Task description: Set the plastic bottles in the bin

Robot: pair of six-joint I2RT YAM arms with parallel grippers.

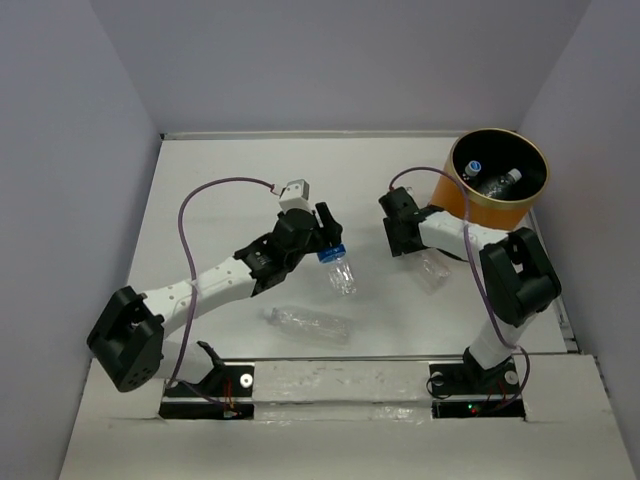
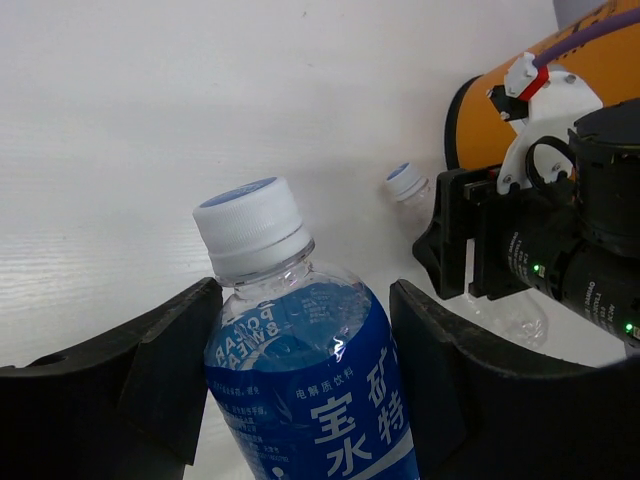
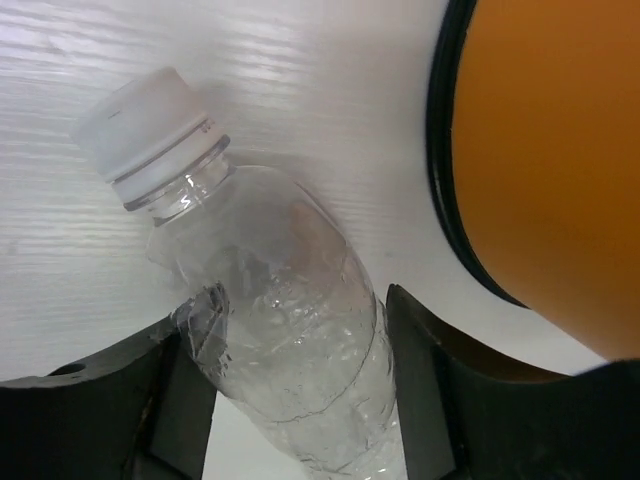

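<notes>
The left gripper [image 2: 305,300] clamps the blue-labelled bottle [image 2: 310,400] below its neck for carrying to the orange bin [image 1: 455,197], while the right gripper [image 3: 300,310] straddles a clear bottle [image 3: 270,250] lying just beside that bin, though whether it squeezes I cannot tell.

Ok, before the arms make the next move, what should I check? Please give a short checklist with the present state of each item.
1. Left gripper has fingers on both sides of the blue-label bottle, below its cap: ok.
2. Right gripper straddles the clear bottle: ok. Whether the grip is firm: cannot tell.
3. Bin stands upright with its opening uncovered: ok.
4. Free path from the left gripper to the bin: not ok, the right arm lies between them.
5. Loose bottle near the bases lies apart from both arms: ok.
</notes>
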